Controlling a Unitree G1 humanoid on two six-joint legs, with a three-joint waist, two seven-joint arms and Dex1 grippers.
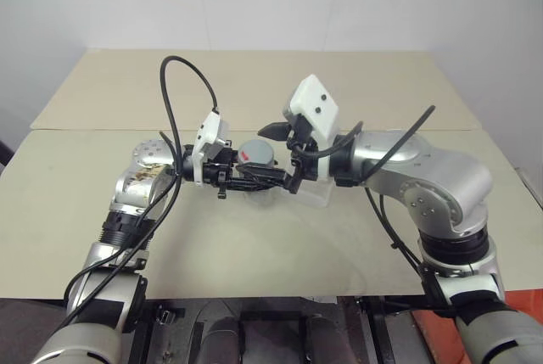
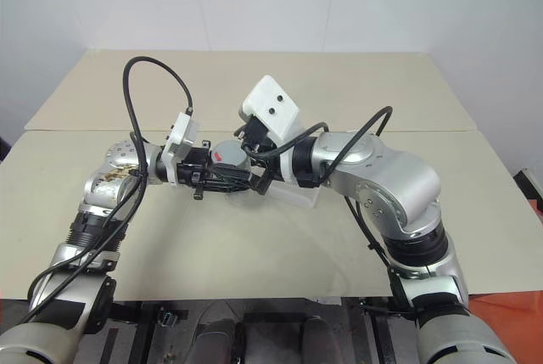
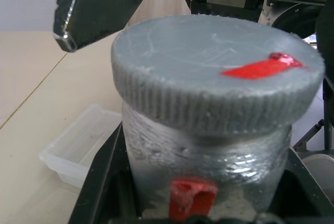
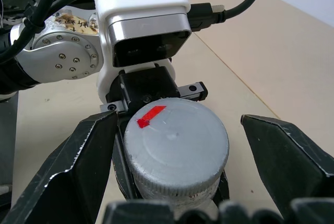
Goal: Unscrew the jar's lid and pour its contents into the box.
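The left gripper [image 1: 254, 179] held the jar [image 3: 209, 156] clamped above the table [image 1: 280, 237], while the right gripper's [image 4: 175, 145] wide-open jaws flanked the lid [image 4: 175, 143].

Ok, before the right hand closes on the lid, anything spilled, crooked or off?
Nothing stands out. The jar sits upright in the left gripper, the lid still on and level. The right gripper straddles the lid, fingers open on either side. The box lies flat on the table; no spill shows.
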